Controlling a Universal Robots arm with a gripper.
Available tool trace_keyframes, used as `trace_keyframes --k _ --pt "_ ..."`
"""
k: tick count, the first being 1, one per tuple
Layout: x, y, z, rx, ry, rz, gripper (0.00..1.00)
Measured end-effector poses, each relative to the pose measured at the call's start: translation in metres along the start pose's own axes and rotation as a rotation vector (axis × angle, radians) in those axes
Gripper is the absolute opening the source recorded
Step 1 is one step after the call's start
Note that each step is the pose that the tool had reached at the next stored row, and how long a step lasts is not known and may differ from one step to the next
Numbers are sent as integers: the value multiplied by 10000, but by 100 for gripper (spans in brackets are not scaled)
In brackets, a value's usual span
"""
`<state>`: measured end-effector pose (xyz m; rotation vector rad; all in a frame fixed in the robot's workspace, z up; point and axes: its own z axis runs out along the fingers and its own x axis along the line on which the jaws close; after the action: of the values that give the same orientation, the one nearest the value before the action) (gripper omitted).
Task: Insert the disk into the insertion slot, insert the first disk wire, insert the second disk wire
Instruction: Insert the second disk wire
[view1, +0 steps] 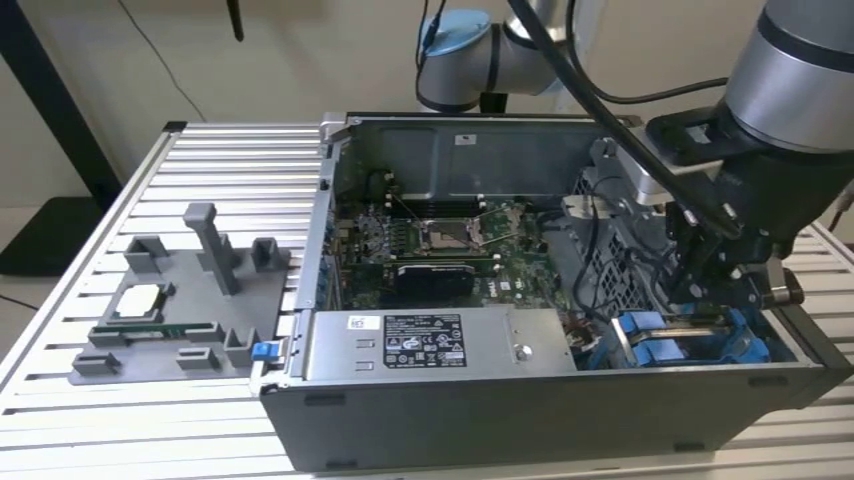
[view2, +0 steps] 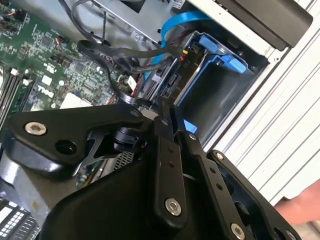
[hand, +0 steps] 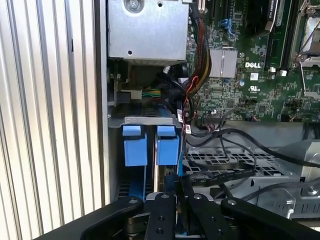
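Observation:
The disk's blue caddy (view1: 663, 348) sits inside the insertion slot (hand: 131, 121) at the case's near corner on the exterior view's right. Its blue tabs (hand: 167, 145) and its connector end (view2: 169, 82) face up out of the bay. My gripper (view1: 707, 305) reaches down into the case right over that end. In both wrist views the black fingers meet at the tip (view2: 162, 107) (hand: 180, 181), shut on the end of a flat black disk wire (hand: 220, 175) (view2: 120, 92) that loops off over the perforated metal. A light blue flat cable (view2: 175, 22) runs past the bay.
The open computer case (view1: 534, 420) lies on a ribbed aluminium table (view1: 200, 420). The grey labelled power-supply box (view1: 427, 342) sits beside the bay, with the motherboard (view1: 441, 240) and loose cable bundles (hand: 192, 90) behind. A grey fixture (view1: 174, 300) with parts stands on the exterior view's left.

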<state>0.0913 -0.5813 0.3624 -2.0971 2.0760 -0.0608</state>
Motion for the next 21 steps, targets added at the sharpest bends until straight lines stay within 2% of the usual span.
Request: trace_keyframes --k 4,11,21 --pt "12 -18 41 54 -20 -141 0" --pt "46 -74 109 206 -35 -235 0" --pt "55 -122 174 250 -27 -192 0"
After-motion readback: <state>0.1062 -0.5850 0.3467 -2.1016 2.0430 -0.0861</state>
